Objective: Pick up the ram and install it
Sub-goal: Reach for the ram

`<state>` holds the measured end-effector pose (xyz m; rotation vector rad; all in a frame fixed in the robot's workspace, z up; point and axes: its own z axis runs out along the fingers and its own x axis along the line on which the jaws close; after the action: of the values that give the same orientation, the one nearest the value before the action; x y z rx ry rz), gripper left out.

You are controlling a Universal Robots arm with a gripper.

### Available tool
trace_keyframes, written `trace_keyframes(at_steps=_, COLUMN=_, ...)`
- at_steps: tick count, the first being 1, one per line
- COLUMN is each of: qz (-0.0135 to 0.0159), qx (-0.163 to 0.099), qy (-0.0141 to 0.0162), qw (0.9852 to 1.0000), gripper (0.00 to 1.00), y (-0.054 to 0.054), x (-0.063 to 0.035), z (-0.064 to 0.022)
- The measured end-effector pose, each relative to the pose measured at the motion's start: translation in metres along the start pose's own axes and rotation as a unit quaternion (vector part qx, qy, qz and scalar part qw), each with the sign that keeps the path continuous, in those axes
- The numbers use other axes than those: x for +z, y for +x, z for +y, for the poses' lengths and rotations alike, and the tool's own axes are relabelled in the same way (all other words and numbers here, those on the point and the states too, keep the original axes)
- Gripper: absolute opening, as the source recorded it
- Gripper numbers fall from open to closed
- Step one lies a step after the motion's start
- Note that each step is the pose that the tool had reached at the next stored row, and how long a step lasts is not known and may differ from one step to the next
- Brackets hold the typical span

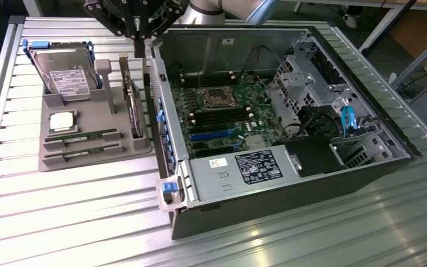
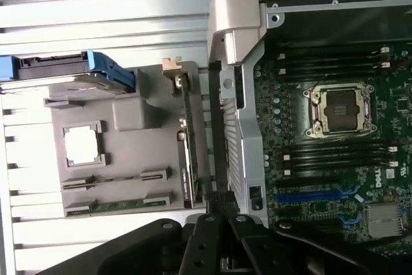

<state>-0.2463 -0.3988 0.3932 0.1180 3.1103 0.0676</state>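
Slatted metal desk (image 1: 65, 222) carrying two items.
Grey parts tray (image 1: 58, 161) at the exterior view's left; open computer case (image 1: 236, 206) centre-right.

Silvery-grey arm (image 1: 251, 10) (rounded joint) carries black jaws with seemingly screw-studded links.

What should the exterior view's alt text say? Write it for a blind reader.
An open computer case lies on a slatted metal table, motherboard exposed. Beside it, at the exterior view's left, a grey tray holds two ram sticks; the shut gripper hangs above the gap between tray and case.
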Motion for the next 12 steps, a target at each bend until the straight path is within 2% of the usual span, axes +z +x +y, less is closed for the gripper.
trace_keyframes(at_steps=3, qz=0.0001, qx=0.0, qy=0.0001, qw=1.0, gripper=0.1, y=0.012, x=-0.0005, z=-0.0009)
trace_keyframes(at_steps=6, qz=0.0, qx=0.0, qy=0.0, qw=1.0, gripper=0.1, y=0.044, x=-0.0013, z=-0.0033)
trace_keyframes(at_steps=7, qz=-0.0001, qx=0.0, qy=0.0, qw=1.0, gripper=0.1, y=0.051, x=-0.0015, z=-0.0039)
trace_keyframes(at_steps=11, qz=-0.0001, qx=0.0, qy=0.0, qw=1.0, gripper=0.1, y=0.064, x=-0.0019, z=-0.0053)
trace_keyframes(at_steps=12, qz=0.0, qx=0.0, qy=0.0, qw=1.0, gripper=0.1, y=0.067, x=-0.0021, z=-0.0083)
